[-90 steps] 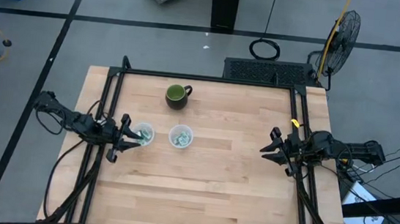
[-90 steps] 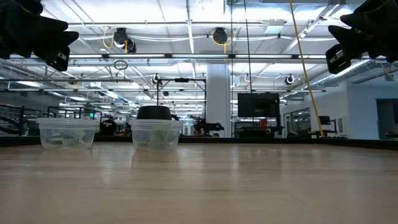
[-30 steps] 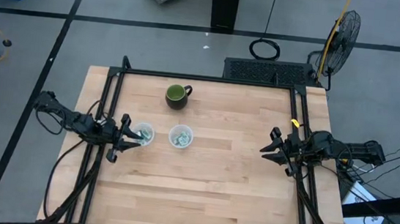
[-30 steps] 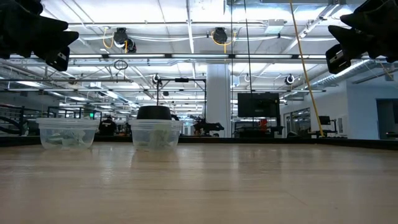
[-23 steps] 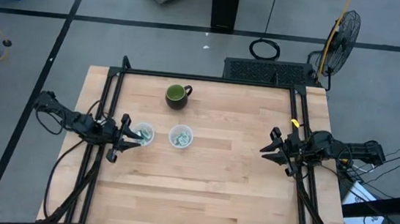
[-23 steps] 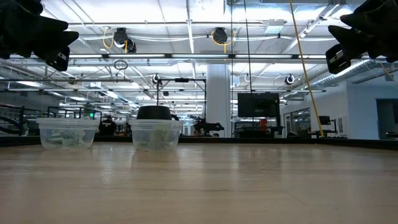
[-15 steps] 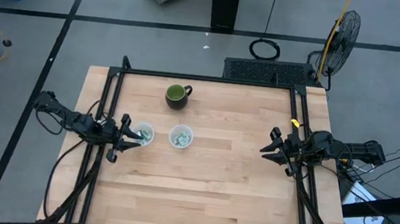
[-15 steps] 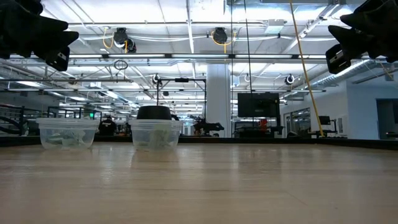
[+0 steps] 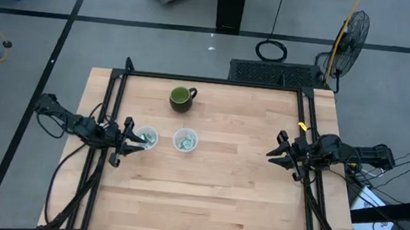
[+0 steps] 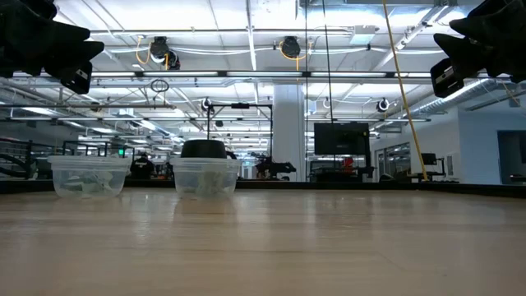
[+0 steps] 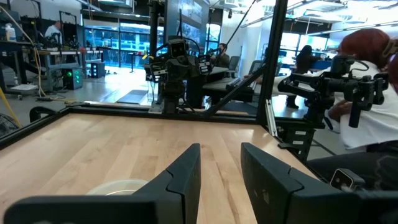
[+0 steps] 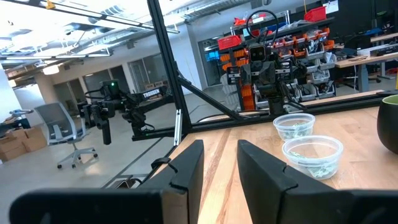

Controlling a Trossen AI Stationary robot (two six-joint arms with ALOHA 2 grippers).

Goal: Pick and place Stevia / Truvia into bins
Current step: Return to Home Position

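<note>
Nothing has moved since the earlier frames: both arms and everything on the table stand as they did before. In the high view the left gripper (image 9: 131,139) hangs at the left edge of the pale wooden table (image 9: 204,198). Its wrist view shows its 2 dark fingers (image 11: 186,177) apart and empty, so the jaws are open. The right gripper (image 9: 275,153) sits at the table's right edge, and its own 2 fingers (image 12: 186,168) likewise stand spread and empty.

In the low view 2 containers stand at the left of the frame. The left clear round plastic cup (image 10: 89,167) is just beside the left gripper's tips in the high view. The right clear round plastic cup (image 10: 205,167) stands near it, apart from it and left of the table's centre. Both are well apart from the right gripper. Pale green and white paper sachets (image 12: 311,164) lie inside both cups; any print on them is too small to read.

A dark green handled mug (image 9: 182,98) stands above the cups in the high view, toward the table's upper edge. In the low view both grippers hang in the upper corners, well above the tabletop. At the right of the left wrist view a person in a white top (image 11: 373,118) sits beyond the table.
</note>
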